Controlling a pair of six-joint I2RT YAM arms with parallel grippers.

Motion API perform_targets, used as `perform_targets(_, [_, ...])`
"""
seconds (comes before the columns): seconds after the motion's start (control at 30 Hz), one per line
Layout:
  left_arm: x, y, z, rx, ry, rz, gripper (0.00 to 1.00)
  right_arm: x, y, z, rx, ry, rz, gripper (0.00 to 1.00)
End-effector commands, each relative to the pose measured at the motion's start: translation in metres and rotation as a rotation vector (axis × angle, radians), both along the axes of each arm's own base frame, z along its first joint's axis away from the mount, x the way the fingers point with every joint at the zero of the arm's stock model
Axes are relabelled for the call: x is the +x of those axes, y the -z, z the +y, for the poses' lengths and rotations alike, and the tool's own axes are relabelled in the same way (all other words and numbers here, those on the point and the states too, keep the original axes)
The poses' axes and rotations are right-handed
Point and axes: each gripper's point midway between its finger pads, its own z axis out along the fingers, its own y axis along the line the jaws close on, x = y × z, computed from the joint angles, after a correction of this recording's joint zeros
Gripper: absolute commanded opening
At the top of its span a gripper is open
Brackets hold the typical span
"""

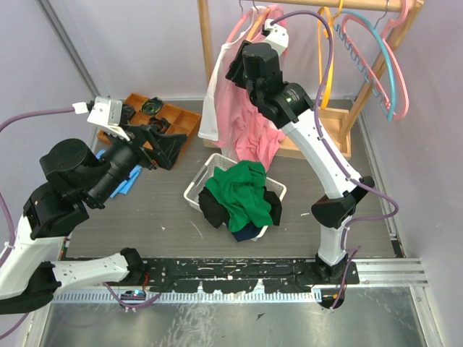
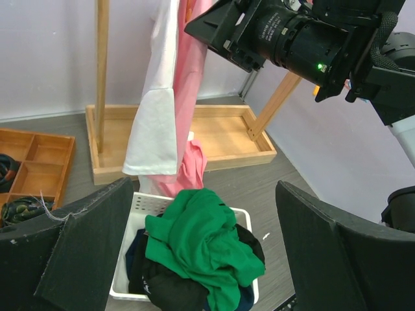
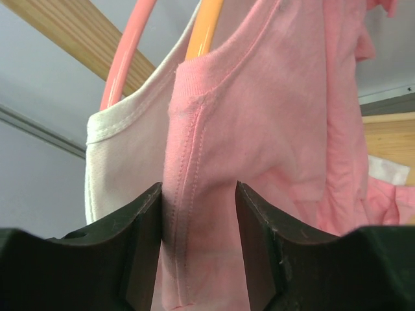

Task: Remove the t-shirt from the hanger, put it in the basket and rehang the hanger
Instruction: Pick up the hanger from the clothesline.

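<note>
A pink t-shirt hangs on an orange hanger from the wooden rack, next to a white shirt on a pink hanger. My right gripper is up at the pink t-shirt's shoulder. In the right wrist view the gripper is closing on the pink t-shirt at the sleeve seam, with the fabric between both jaws but not yet pinched. My left gripper is open and empty. In the left wrist view it faces the basket, with the pink t-shirt behind.
A white basket with green and dark clothes stands below the shirts, also in the left wrist view. An orange compartment tray is at the back left. The rack's wooden base and several empty hangers are at the right.
</note>
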Motion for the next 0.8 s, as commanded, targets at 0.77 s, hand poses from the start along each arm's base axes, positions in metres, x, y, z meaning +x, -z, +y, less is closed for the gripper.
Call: perform_targets(0.77, [0.008,-0.003,-0.002,0.019,-0.024,-0.027,0.98,-0.015,-0.053,-0.053,-0.143,0.121,-0.135,0.19])
